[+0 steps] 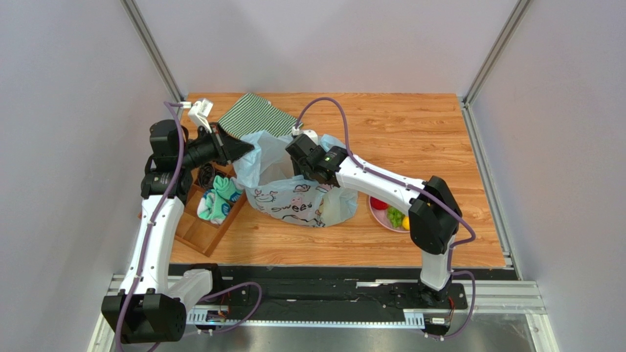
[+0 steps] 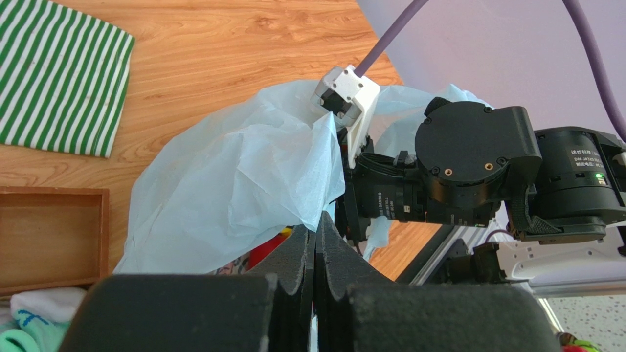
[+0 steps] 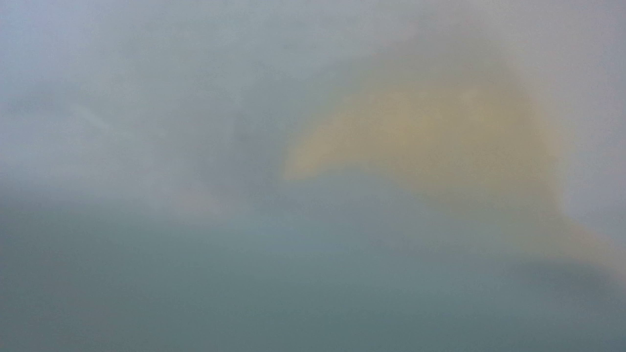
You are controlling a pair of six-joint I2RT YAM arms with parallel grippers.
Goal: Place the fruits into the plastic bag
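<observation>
Pointing down into the mouth of the plastic bag [image 1: 290, 192], the right gripper [image 1: 305, 161] has its fingers hidden under the film, slightly apart, so I cannot tell whether they carry anything. Its own camera gives only a fog with a pale yellow curved blur, perhaps a fruit. The left gripper [image 2: 316, 246] is clenched on the left rim of the bag and holds the mouth up and open. The fruits that are outside, a red apple [image 1: 378, 203], green grapes [image 1: 395, 216] and a lemon [image 1: 405, 222], lie on the pink plate [image 1: 382, 223] just right of the bag, so the right arm is nearer to them. The bag is thin, pale blue and crumpled, with cartoon prints.
</observation>
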